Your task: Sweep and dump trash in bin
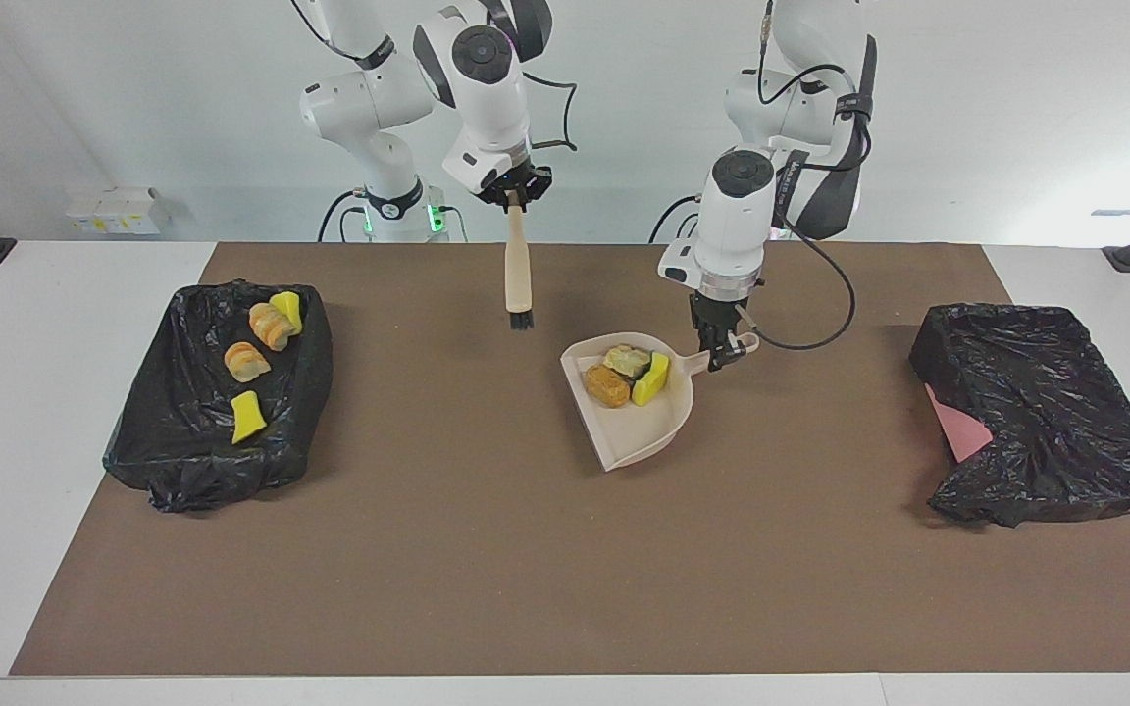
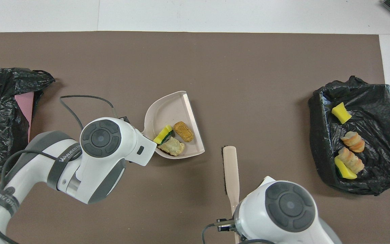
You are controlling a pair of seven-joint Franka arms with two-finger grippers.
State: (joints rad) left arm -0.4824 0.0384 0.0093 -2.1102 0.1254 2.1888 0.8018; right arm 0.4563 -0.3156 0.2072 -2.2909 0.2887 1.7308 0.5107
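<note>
Left gripper (image 1: 719,361) jaws clamp the dustpan (image 1: 636,417) handle; three trash scraps (image 1: 627,376) lie inside. Right gripper (image 1: 514,199) jaws clamp the brush (image 1: 518,274). Four scraps (image 1: 257,363) sit in the bin (image 1: 182,441) at the right arm's end.

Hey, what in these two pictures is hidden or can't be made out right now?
- Left gripper on the dustpan handle: in the overhead view the arm's own wrist covers it.
- Right gripper on the brush: likewise covered from overhead.
- Bin at the left arm's end: the crumpled black liner hides the inside in both views.
</note>
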